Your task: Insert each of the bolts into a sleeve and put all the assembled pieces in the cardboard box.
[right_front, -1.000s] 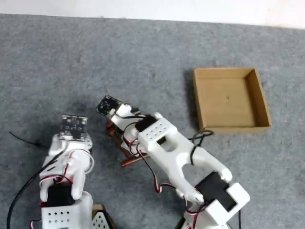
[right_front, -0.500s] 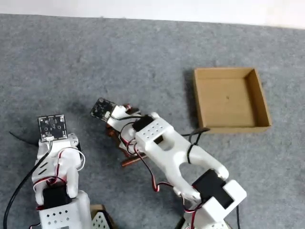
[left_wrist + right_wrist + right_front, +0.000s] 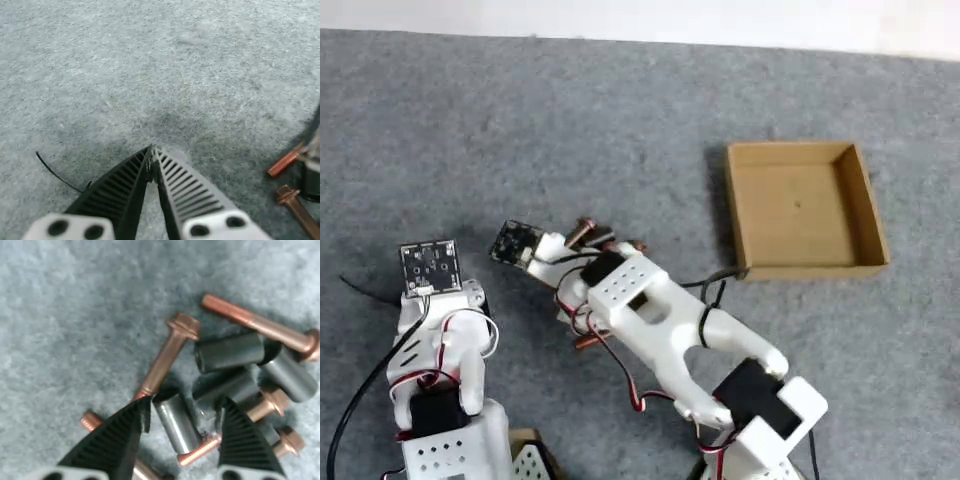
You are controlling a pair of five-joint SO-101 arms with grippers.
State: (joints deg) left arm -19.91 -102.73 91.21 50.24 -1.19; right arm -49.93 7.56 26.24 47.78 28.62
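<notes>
Two arms stand at the grey table (image 3: 620,100). Farthest left, the left gripper (image 3: 151,150) has its fingers pressed together on nothing, low over bare table. The nearest copper bolts (image 3: 286,162) lie off to its side, towards the other arm. Next comes the heap of bolts and dark sleeves (image 3: 585,231), loose on the table and left of the box. The right gripper (image 3: 183,402) hangs directly over the heap with its fingers part open. One dark sleeve (image 3: 175,422) lies between them, its long axis running nearly along the fingers and only a little slanted, so their closing line would cross it. A copper bolt end (image 3: 197,451) shows at the sleeve's near end, touching it or inside it, I cannot tell which. The right arm looks plainly the nearer one for the pick. Far right sits the cardboard box (image 3: 805,268), with no pieces in it, well apart from the heap.
</notes>
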